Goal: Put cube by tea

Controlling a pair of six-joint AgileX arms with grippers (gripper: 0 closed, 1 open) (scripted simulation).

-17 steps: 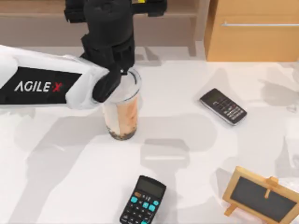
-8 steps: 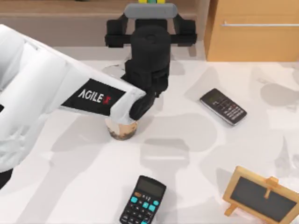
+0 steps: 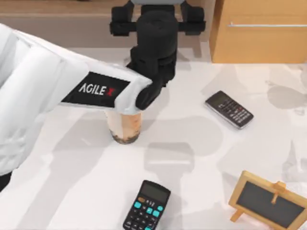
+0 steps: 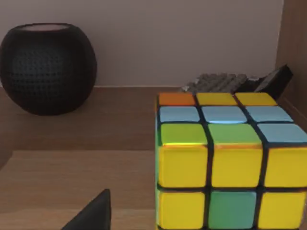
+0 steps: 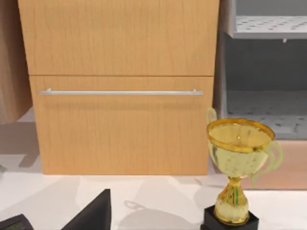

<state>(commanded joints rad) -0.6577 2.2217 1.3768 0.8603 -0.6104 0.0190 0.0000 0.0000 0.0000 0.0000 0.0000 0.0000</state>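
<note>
1. The cube (image 4: 230,163) is sitting on a wooden shelf surface, close in front of the left wrist camera; yellow, green, light blue and orange squares are showing.
2. A dark round speaker (image 4: 47,67) is standing on the same shelf, well apart from the cube; a dark keyed device (image 4: 240,82) is lying behind the cube.
3. The left arm (image 3: 96,91) is reaching toward the shelf at the table's far edge, passing over the tea (image 3: 124,125). Jaw state: cannot tell.
4. The tea is standing upright on the white table (image 3: 192,143).
5. A phone (image 3: 229,109), calculator (image 3: 147,205) and small chalkboard (image 3: 266,199) are lying elsewhere on the table.
6. The right wrist camera is facing a wooden drawer (image 5: 120,120) and a gold trophy (image 5: 237,167).
</note>
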